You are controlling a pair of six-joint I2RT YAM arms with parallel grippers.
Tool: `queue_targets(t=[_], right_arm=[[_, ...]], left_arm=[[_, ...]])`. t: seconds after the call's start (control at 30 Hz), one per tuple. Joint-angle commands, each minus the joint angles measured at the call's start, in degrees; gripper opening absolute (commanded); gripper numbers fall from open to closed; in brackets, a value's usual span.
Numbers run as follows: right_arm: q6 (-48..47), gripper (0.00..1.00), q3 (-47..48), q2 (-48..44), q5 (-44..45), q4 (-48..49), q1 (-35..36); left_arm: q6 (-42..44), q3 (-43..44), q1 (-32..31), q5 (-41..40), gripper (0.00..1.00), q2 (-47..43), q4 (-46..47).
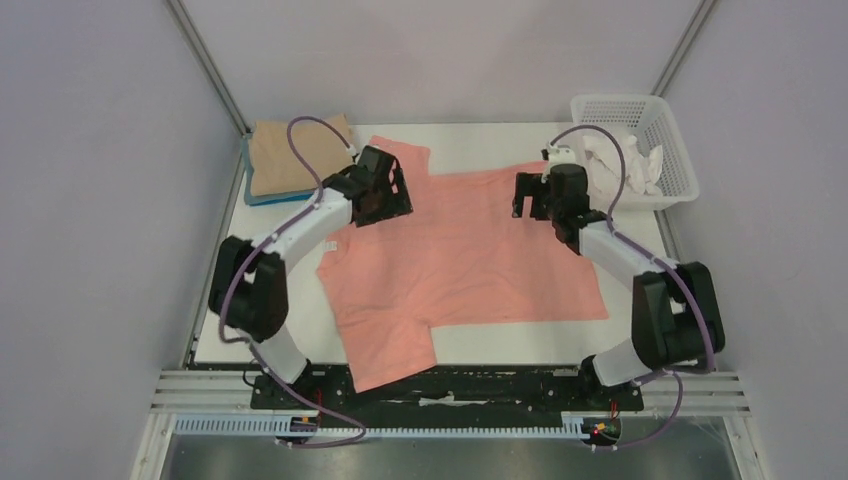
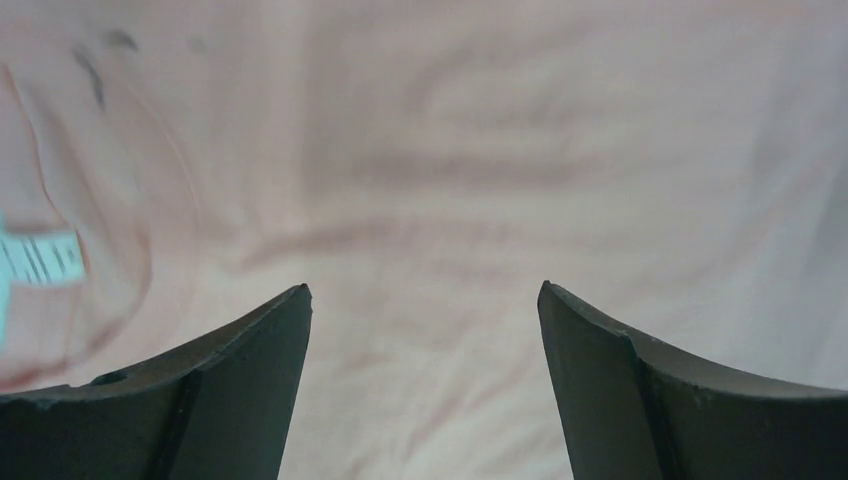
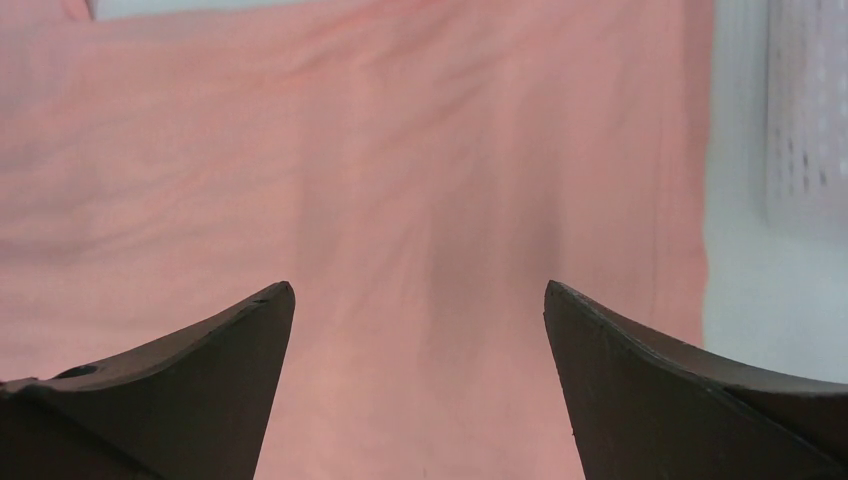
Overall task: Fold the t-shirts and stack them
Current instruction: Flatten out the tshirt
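Left end effector (image 2: 424,290), curved-fingered, gapes over creased salmon-pink t-shirt (image 2: 450,150).

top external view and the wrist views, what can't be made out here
- Top view: the tan t-shirt covers the blue t-shirt; only its edge shows.
- Top view: the left gripper hides the pink t-shirt's neck area.
- Left wrist view: the label is blurred and cut by the left edge, unreadable.
- Top view: white cloth in the basket, too small to identify.
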Motion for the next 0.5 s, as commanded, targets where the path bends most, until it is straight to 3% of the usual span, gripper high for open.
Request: queue_targets(t=[0.0,0.27,0.47], right_arm=[[3.91,0.98,-12.95,-11.10,1.33,-0.50,-0.29],[3.45,0.98,-21.65,-22.11,1.02,-2.06,-0.18],[3.50,0.98,-21.40,-22.20,1.76,-2.46,-0.20]], left_arm=[[-2.14,-15.78,-9.72,-5.55,0.89,-16.94,-1.04],[-15.12,-34.79,-31.95,-9.20,0.88,-38.19,-14.93],[-23.82,-46.18,-41.81,-2.01,0.72,-46.00,-19.77]])
